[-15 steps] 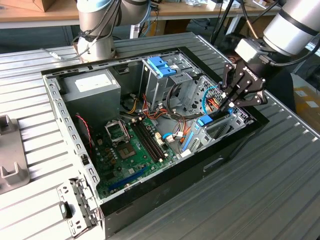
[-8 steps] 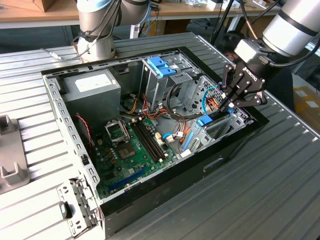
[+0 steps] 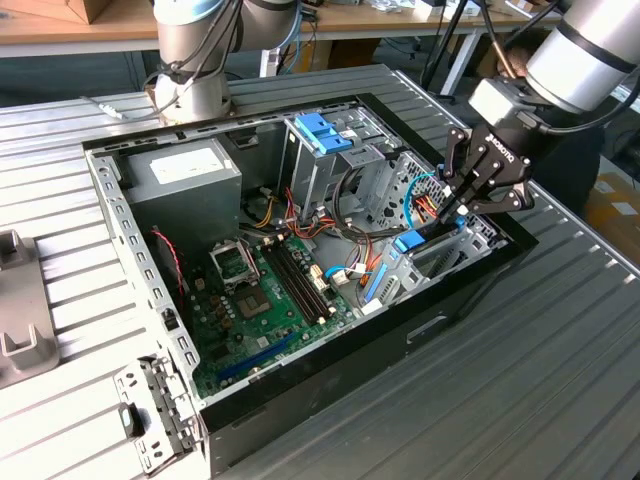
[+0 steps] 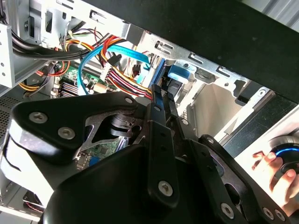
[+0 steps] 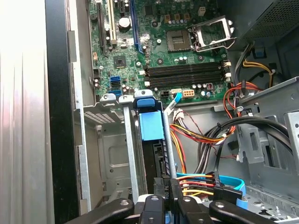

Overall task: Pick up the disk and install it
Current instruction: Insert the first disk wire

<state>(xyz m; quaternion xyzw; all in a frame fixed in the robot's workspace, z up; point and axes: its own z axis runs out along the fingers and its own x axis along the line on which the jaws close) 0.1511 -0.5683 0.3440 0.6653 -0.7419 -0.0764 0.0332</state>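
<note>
The disk (image 3: 411, 241) stands on edge in a bay slot at the front corner of the open computer case (image 3: 110, 200), on the exterior view's right. Its light blue carrier end (image 5: 151, 125) faces the motherboard, and the dark body runs back toward my fingers. My gripper (image 3: 443, 222) reaches down into that bay from above. The two fingers lie close together and are closed on the disk's near edge in both wrist views (image 5: 169, 184) (image 4: 163, 93). The blue carrier tab (image 4: 179, 73) shows just past the fingertips.
Cable bundles (image 5: 201, 140) run right beside the bay. A metal drive cage with a blue latch (image 3: 320, 135) stands behind it, the power supply (image 3: 185, 170) at the far corner, the motherboard (image 3: 270, 290) in the middle. A person's hand (image 4: 275, 172) rests on a round device.
</note>
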